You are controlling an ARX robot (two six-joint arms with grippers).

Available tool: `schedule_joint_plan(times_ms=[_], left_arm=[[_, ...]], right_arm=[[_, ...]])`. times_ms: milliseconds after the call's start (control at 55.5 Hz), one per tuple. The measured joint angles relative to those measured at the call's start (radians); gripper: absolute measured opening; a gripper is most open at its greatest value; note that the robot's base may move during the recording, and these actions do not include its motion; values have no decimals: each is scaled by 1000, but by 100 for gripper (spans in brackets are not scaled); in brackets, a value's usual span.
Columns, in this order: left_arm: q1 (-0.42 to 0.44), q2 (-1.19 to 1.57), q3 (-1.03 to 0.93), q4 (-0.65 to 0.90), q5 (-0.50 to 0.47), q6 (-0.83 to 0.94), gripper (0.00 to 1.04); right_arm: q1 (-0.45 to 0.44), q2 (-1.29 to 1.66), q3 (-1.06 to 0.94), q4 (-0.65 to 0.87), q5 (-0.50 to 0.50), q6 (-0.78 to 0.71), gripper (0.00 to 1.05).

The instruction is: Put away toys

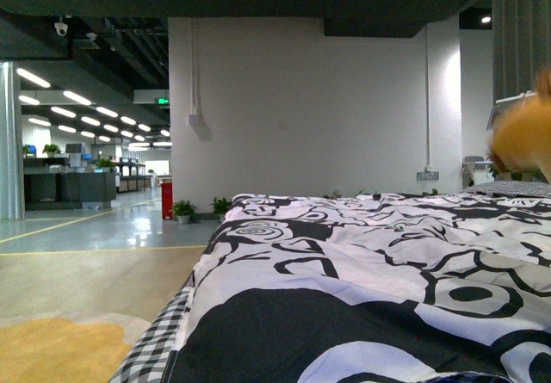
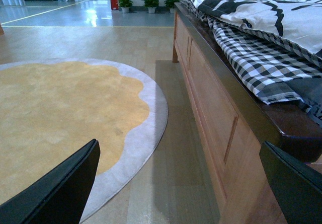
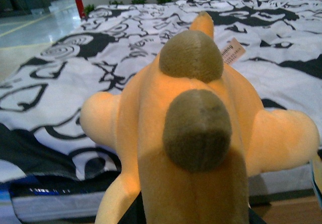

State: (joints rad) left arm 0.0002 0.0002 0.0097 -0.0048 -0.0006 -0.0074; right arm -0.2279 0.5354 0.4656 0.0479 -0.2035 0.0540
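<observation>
An orange-yellow plush toy [image 3: 196, 133] with two brown patches and stubby limbs fills the right wrist view, held above the black-and-white patterned bedspread [image 3: 100, 63]. My right gripper [image 3: 193, 216] is shut on the plush toy; its fingers are almost wholly hidden under the toy. In the front view the toy [image 1: 523, 138] shows as a blurred orange shape at the right edge, above the bed. My left gripper [image 2: 186, 183] hangs open over the floor beside the bed's wooden side, with nothing between its black fingers [image 2: 60, 189].
The bed [image 1: 370, 271] carries a black-and-white quilt over a checked sheet [image 2: 256, 58]; its wooden frame [image 2: 211, 113] runs alongside the left gripper. A round yellow rug with a grey border [image 2: 60, 113] lies on the floor. Potted plants [image 2: 136, 3] stand by the far wall.
</observation>
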Motion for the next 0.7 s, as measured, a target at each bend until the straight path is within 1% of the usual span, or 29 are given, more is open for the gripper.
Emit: schedule_joint_plan(times_ms=[126,270,306,360,396,703], left_arm=[[0,0,0,0,0,0,98],[0,0,0,0,0,0,98],[0,0,0,0,0,0,98],[0,0,0,0,0,0,98],[0,0,0,0,0,0,98],[0,0,0,0,0,0,98]], right_arm=[[57,-77,-106,44,44,-31,8],[100,-140,-195,72,85,-45,8],[119,-153,-209,75,117,-47,8],[193,-181,-240,81,197,-48,8],[211,-194,-256,84,198,-49,8],[224,-274,-338,94,204,-51,8]])
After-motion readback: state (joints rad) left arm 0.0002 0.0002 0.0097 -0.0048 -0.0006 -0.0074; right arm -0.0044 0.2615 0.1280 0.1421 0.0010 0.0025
